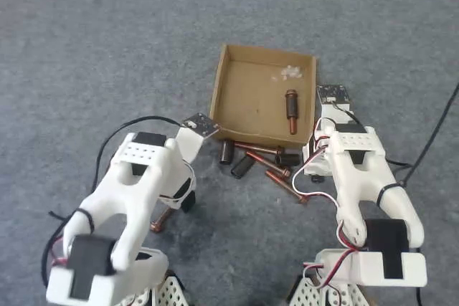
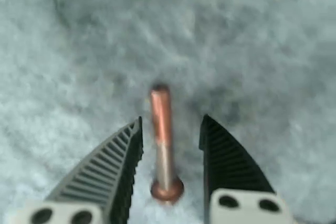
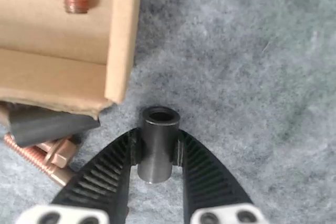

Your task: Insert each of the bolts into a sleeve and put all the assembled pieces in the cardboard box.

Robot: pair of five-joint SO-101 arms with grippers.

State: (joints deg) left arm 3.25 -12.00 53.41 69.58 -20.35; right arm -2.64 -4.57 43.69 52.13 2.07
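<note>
L end effector (image 2: 172,120) sits low over a copper bolt (image 2: 163,140) on the grey tabletop (image 2: 252,35), well off the cardboard box (image 1: 217,87) on its arm-side left. Jaws open, one finger each side, w/ gaps both sides. R end effector (image 3: 157,136) is clamped tight on a dark sleeve (image 3: 157,153), just by the box's near right corner. One assembled piece (image 1: 291,109) lies inside the box. Loose sleeves (image 1: 244,165) & spare bolts (image 1: 276,170) are bunched vs. its near wall.

I am seeing no readable text, labels, numbers or signs on anything in these views.
</note>
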